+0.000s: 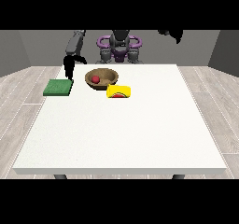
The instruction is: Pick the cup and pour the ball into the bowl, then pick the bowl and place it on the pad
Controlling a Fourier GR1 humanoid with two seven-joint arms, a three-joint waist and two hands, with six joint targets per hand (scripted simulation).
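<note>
My hand at the view's left (69,65) hangs over the far left part of the white tabletop (121,134), just above the far edge of the green pad (58,87). It shows only as a dark shape pointing downward, and I cannot tell how its fingers lie or whether they touch anything — nothing shows inside them. My hand at the view's right (171,33) is raised high, well above the tabletop and off past its far right corner; it too is just a dark shape against the grey wall, and I cannot tell how it is set. The wooden bowl (101,78) stands upright on the far part of the tabletop, a little left of centre, with the red ball (95,79) lying inside it toward its left side. The yellow cup (119,91) lies on its side just in front of the bowl and slightly to the right — close enough that the two look to be touching, though I cannot say for sure. A red patch shows at the cup's lower edge. The pad lies flat near the tabletop's left edge, to the left of the bowl and apart from it, with nothing resting on it. The near half of the tabletop stretches toward the camera, and my torso (119,48) sits behind the far edge, between the two arms.
</note>
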